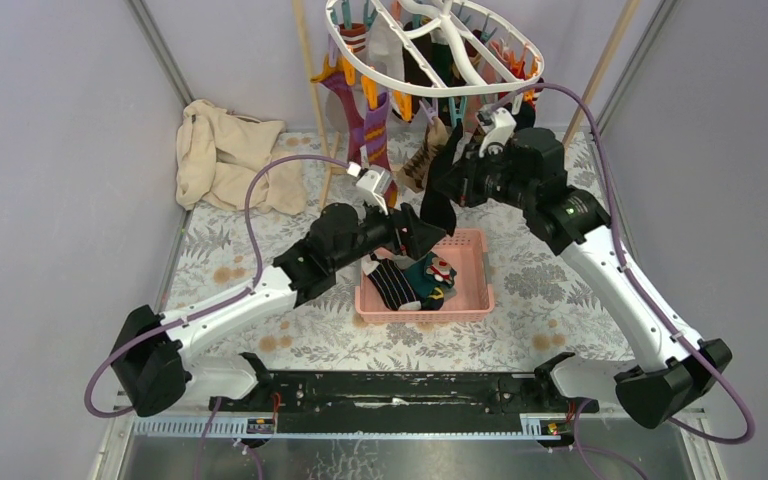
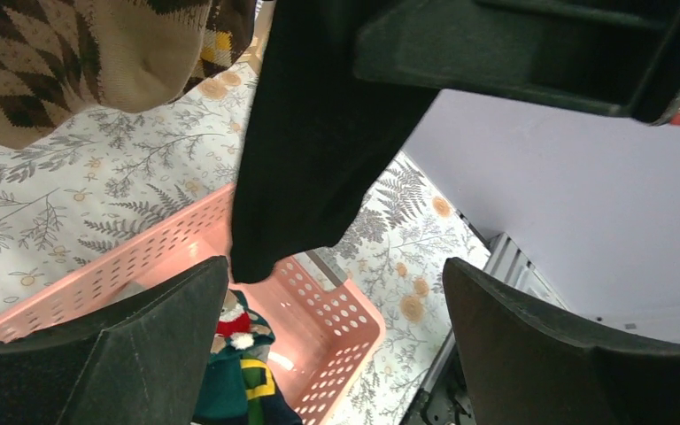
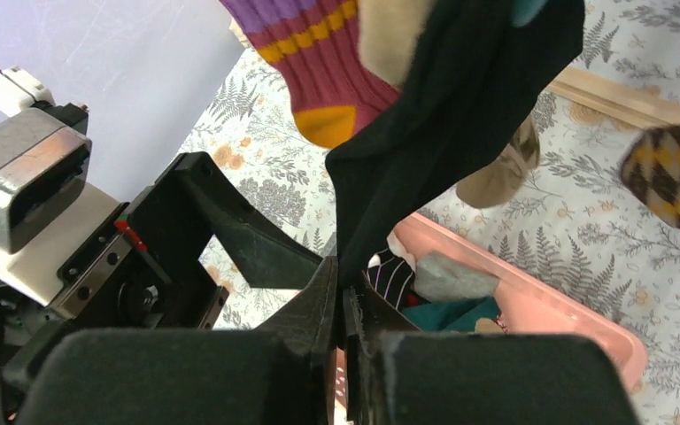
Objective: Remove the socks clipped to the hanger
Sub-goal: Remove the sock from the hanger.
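The white oval hanger (image 1: 440,92) hangs at the top, with socks clipped round its rim, among them a purple-and-red striped one (image 1: 372,130) and a brown argyle one (image 1: 422,160). My right gripper (image 3: 343,283) is shut on a hanging black sock (image 3: 460,115), just below the hanger and above the basket's far side. My left gripper (image 2: 336,301) stands wide open right under it, holding nothing, with the black sock's end (image 2: 319,133) dangling just ahead of its fingers. In the top view the two grippers (image 1: 430,220) (image 1: 447,170) nearly meet.
A pink slotted basket (image 1: 475,300) sits on the floral tablecloth below the grippers, with several loose socks (image 1: 405,280) in it. A beige cloth (image 1: 225,155) lies bunched at the back left. Wooden poles (image 1: 312,80) rise beside the hanger.
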Robot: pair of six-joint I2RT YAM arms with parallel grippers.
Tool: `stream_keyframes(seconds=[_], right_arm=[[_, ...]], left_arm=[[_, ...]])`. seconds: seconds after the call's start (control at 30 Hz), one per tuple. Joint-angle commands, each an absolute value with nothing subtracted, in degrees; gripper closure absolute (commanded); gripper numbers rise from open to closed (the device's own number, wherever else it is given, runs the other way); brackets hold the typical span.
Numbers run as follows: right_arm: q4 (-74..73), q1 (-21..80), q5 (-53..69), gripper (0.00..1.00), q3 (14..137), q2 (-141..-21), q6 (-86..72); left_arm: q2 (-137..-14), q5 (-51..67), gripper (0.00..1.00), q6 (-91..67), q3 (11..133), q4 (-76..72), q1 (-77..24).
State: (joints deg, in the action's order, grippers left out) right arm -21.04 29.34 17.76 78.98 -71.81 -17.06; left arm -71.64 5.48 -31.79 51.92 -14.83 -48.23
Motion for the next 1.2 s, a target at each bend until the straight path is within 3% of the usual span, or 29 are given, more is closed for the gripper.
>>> stream_keyframes(seconds=[0.0, 0.63, 0.67, 0.7, 0.8, 0.87, 1.07, 1.17], right_arm=[[-21.61, 25.78, 24.35, 0.96, 78.40, -68.50, -19.36], [-19.17, 19.34, 37.33, 0.97, 77.12, -68.38, -25.40], [-18.61, 19.25, 37.65, 0.97, 76.74, -68.30, -25.81], [-18.14, 19.24, 37.92, 0.97, 76.47, -68.25, -26.15], [-18.03, 19.25, 37.89, 0.97, 76.37, -68.22, -26.27], [-18.71, 19.17, 37.01, 0.97, 76.54, -68.05, -25.72], [-21.00, 19.08, 32.43, 0.91, 77.03, -67.77, -23.48], [-23.84, 19.07, 26.35, 0.70, 78.09, -67.68, -21.48]], left_arm=[[-73.63, 2.93, 0.01, -28.23, 53.02, -21.82, -48.34], [-83.23, 6.87, 0.03, -26.25, 55.96, -37.98, -48.38], [-83.68, 7.35, 0.09, -26.28, 56.48, -38.27, -48.30], [-84.20, 7.73, 0.22, -26.16, 57.30, -37.85, -48.34], [-85.74, 9.09, 0.74, -25.87, 59.61, -35.57, -48.34], [-85.80, 9.23, 0.95, -26.00, 60.04, -34.72, -48.25], [-85.28, 7.53, 0.98, -25.74, 61.46, -30.69, -48.17], [-85.98, 6.47, 1.00, -25.40, 63.83, -27.38, -48.16]])
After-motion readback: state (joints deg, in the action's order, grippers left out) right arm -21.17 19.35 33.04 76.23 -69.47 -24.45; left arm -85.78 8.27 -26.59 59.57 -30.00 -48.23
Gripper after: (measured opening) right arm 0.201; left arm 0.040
